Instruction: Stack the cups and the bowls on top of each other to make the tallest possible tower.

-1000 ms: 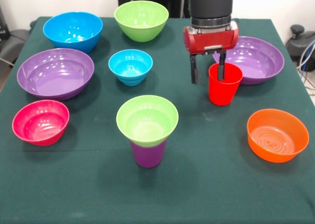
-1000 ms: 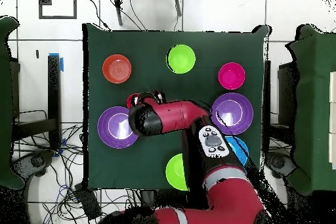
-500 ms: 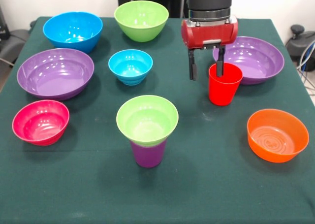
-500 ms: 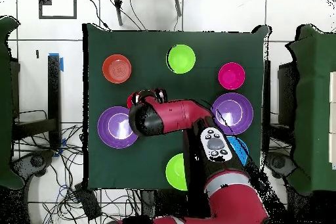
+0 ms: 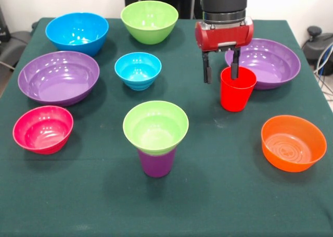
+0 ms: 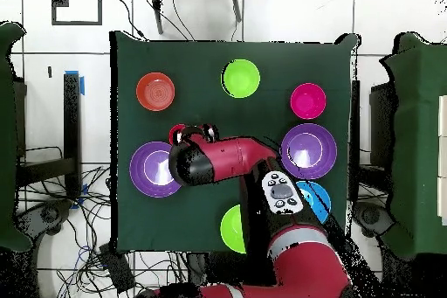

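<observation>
Gripper (image 5: 221, 73) nudged right since the earlier frame, fingers open astride the red cup's (image 5: 237, 89) left rim, holding nothing; off-centre closing could tip it toward the purple bowl (image 5: 270, 63) just behind.

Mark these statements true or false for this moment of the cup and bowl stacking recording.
1. One finger of the gripper is inside the red cup, the other outside its rim. True.
2. The small lime green bowl sits on top of the purple cup. True.
3. The red cup is already stacked on the lime green bowl. False: it stands on the table in front of a wide purple bowl.
4. The orange bowl holds the small blue bowl. False: the orange bowl is empty; the blue bowl stands apart on the cloth.
5. The pink bowl is upside down. False: it stands open side up.
</observation>
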`<state>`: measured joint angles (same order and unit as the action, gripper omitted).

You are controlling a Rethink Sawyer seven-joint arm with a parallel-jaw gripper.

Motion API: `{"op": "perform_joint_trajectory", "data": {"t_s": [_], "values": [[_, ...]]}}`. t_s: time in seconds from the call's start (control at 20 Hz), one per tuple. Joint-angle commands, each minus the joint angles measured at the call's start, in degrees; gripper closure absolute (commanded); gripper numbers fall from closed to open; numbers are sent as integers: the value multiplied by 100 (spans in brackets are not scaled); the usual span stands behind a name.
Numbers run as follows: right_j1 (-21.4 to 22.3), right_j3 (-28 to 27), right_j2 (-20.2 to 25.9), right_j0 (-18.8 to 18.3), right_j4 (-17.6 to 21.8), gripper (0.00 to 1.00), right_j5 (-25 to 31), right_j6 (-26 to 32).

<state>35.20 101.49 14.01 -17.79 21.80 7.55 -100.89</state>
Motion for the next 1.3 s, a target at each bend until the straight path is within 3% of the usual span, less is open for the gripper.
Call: {"op": "perform_joint_trajectory", "data": {"t_s": [0.05, 0.7, 1.3], "values": [[-360, 152, 26, 158, 470, 0, -98, -259], [-764, -71, -321, 281, 662, 0, -638, -289], [-921, -191, -479, 334, 743, 0, -729, -317]]}}
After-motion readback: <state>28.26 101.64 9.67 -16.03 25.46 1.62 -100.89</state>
